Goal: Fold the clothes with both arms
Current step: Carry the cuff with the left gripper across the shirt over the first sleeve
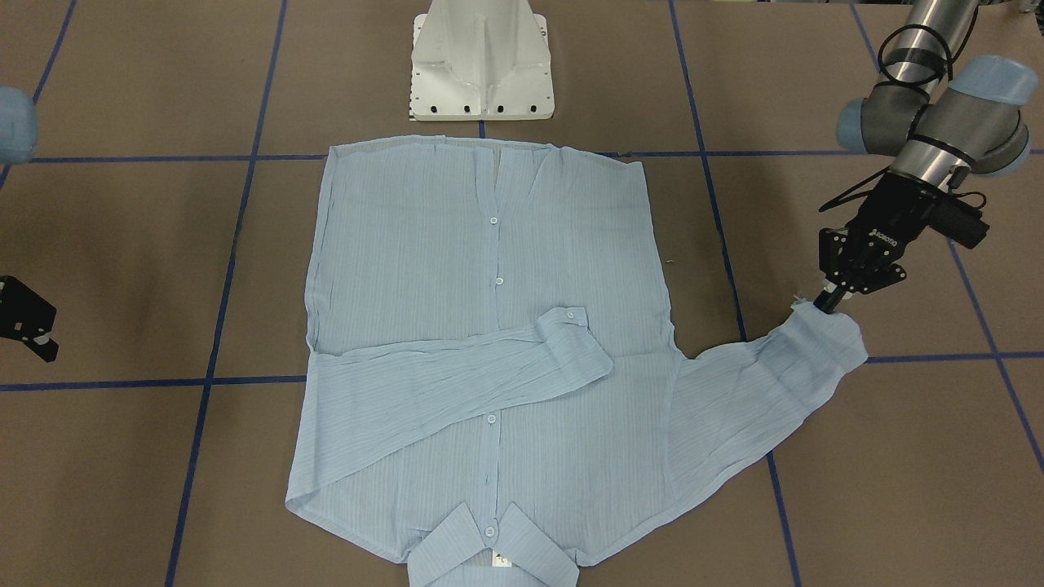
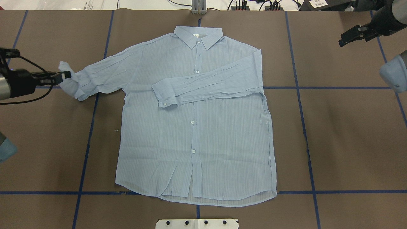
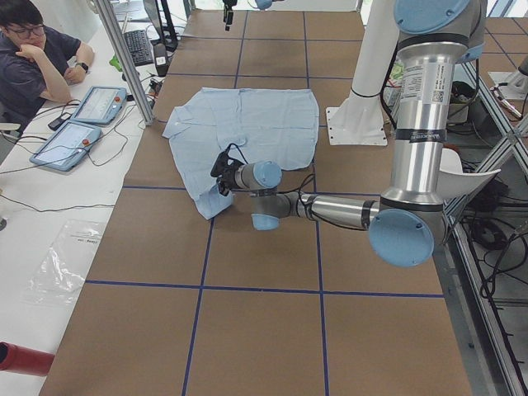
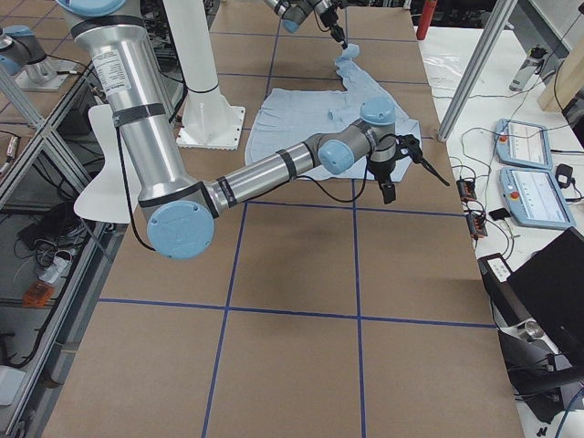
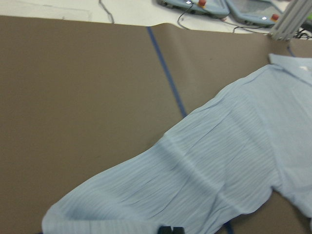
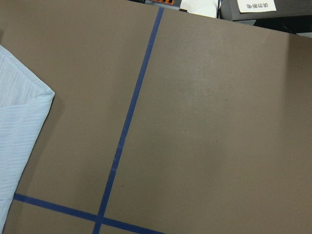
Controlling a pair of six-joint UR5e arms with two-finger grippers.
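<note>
The light-blue shirt [image 2: 197, 127] lies flat and buttoned on the brown table, collar away from the robot's base. One sleeve [image 2: 206, 86] is folded across the chest. The other sleeve [image 2: 101, 74] stretches out sideways. My left gripper [image 2: 65, 75] is shut on that sleeve's cuff [image 1: 824, 342] and holds it slightly off the table; it also shows in the front view [image 1: 828, 306]. The left wrist view shows the sleeve [image 5: 195, 170] running out from the shut fingertips [image 5: 165, 229]. My right gripper [image 2: 343, 39] is open and empty, well off the shirt's other side.
The white pedestal base [image 1: 481, 65] stands at the shirt's hem side. Blue tape lines [image 2: 299, 87] cross the brown table. An operator [image 3: 33, 58] sits with teach pendants [image 3: 82, 124] beyond the collar side. The right wrist view shows bare table and a shirt edge [image 6: 19, 122].
</note>
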